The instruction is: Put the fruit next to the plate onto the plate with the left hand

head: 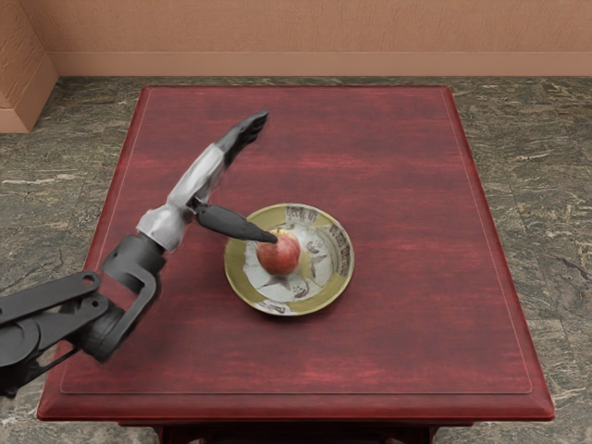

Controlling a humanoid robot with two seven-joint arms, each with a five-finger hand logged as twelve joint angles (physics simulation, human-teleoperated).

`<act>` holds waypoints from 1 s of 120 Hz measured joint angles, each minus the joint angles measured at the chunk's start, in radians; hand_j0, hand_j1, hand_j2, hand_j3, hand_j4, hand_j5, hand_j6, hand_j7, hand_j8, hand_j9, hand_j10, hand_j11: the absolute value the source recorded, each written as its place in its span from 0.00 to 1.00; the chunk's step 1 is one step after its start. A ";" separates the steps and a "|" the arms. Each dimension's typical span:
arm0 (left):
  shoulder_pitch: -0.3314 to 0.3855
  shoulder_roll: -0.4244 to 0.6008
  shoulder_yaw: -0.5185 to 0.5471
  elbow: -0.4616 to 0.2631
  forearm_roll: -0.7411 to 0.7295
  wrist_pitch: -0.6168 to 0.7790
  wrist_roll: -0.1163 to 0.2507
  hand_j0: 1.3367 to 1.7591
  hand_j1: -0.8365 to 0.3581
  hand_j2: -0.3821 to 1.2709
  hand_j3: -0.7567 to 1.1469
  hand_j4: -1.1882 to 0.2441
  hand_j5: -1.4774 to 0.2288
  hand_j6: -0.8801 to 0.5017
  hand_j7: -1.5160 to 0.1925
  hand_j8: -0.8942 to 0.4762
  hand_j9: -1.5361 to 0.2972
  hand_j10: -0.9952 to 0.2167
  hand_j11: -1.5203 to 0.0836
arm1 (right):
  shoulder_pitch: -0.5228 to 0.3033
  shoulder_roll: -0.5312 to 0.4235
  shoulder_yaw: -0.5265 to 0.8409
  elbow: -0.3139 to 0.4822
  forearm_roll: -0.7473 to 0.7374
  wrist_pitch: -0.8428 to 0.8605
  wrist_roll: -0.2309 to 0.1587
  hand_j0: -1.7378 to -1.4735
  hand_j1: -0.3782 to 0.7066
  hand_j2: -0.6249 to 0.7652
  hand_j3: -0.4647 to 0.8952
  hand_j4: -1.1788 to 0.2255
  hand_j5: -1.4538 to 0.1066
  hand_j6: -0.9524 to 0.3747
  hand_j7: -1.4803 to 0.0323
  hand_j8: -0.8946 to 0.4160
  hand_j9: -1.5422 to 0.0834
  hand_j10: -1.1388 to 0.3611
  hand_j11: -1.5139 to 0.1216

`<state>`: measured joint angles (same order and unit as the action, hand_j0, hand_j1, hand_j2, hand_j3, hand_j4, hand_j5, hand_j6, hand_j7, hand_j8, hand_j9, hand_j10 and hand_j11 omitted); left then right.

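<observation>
Red apple (282,255) lies on plate (343,265), left hand's (199,185) fingers (248,128) outstretched.

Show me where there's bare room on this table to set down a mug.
The table is bare on its whole right side, between the plate and the right edge, and along the far strip behind the plate. It is crowded on the left, where the open left hand hangs beside the apple on the plate.
</observation>
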<state>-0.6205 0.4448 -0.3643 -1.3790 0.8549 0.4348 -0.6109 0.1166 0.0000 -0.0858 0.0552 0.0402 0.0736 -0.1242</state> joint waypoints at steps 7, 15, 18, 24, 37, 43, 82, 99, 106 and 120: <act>-0.003 0.001 -0.055 -0.003 -0.026 -0.002 0.000 0.76 0.94 0.25 0.40 0.78 0.81 0.59 0.83 0.61 0.79 0.76 0.89 | 0.000 0.000 0.000 0.000 0.000 0.000 0.000 0.30 0.03 0.45 0.34 0.84 0.93 0.72 0.98 0.68 0.95 0.76 0.93; -0.001 0.014 -0.106 -0.002 -0.079 -0.003 0.000 0.76 0.95 0.25 0.40 0.79 0.82 0.60 0.84 0.62 0.80 0.77 0.90 | 0.000 0.000 0.000 0.000 0.001 0.000 0.000 0.30 0.03 0.45 0.34 0.84 0.93 0.72 0.98 0.68 0.95 0.76 0.93; 0.002 0.021 -0.123 -0.002 -0.101 -0.003 0.000 0.76 0.95 0.25 0.40 0.79 0.82 0.60 0.85 0.62 0.80 0.78 0.90 | 0.001 0.000 0.000 0.000 0.001 0.000 0.000 0.30 0.03 0.45 0.34 0.84 0.93 0.72 0.98 0.68 0.95 0.76 0.93; 0.007 0.049 -0.158 0.001 -0.146 -0.020 0.000 0.76 0.95 0.24 0.40 0.80 0.83 0.61 0.85 0.62 0.80 0.78 0.91 | 0.000 0.000 0.001 0.000 0.002 0.000 0.000 0.30 0.03 0.45 0.34 0.84 0.93 0.72 0.98 0.68 0.95 0.76 0.93; 0.050 0.134 -0.215 0.021 -0.244 -0.140 0.000 0.76 0.96 0.24 0.40 0.81 0.84 0.61 0.86 0.63 0.81 0.79 0.92 | -0.005 0.000 0.001 -0.001 0.004 0.000 0.000 0.30 0.03 0.45 0.34 0.84 0.93 0.72 0.98 0.68 0.95 0.76 0.93; 0.078 0.150 -0.231 0.028 -0.270 -0.196 0.000 0.76 0.96 0.24 0.40 0.81 0.84 0.62 0.86 0.63 0.81 0.79 0.92 | -0.019 0.000 0.001 -0.005 0.005 -0.001 0.000 0.30 0.03 0.45 0.34 0.84 0.93 0.72 0.98 0.68 0.95 0.76 0.93; 0.231 0.159 -0.235 0.119 -0.301 -0.363 0.000 0.76 0.97 0.24 0.40 0.81 0.85 0.62 0.87 0.64 0.82 0.80 0.93 | -0.042 0.000 0.002 -0.011 0.006 -0.001 0.000 0.30 0.03 0.45 0.34 0.84 0.93 0.72 0.98 0.68 0.95 0.76 0.93; 0.230 0.169 -0.220 0.122 -0.300 -0.380 0.000 0.76 0.97 0.24 0.40 0.82 0.85 0.62 0.87 0.64 0.82 0.80 0.93 | -0.043 0.000 0.002 -0.011 0.006 -0.002 0.000 0.30 0.03 0.45 0.34 0.84 0.93 0.72 0.98 0.68 0.95 0.76 0.93; 0.229 0.171 -0.217 0.122 -0.300 -0.386 0.000 0.76 0.97 0.24 0.40 0.82 0.85 0.62 0.87 0.64 0.82 0.80 0.93 | -0.043 0.000 0.002 -0.011 0.006 -0.002 0.000 0.30 0.03 0.45 0.34 0.84 0.93 0.72 0.98 0.68 0.95 0.76 0.93; 0.229 0.169 -0.215 0.125 -0.299 -0.392 0.000 0.76 0.97 0.24 0.40 0.82 0.85 0.62 0.87 0.64 0.82 0.81 0.93 | -0.043 0.000 0.002 -0.011 0.006 -0.002 0.000 0.30 0.03 0.45 0.34 0.84 0.93 0.72 0.98 0.68 0.95 0.76 0.93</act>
<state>-0.3911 0.6136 -0.5790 -1.2542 0.5562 0.0427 -0.6109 0.0737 0.0000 -0.0843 0.0441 0.0461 0.0721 -0.1243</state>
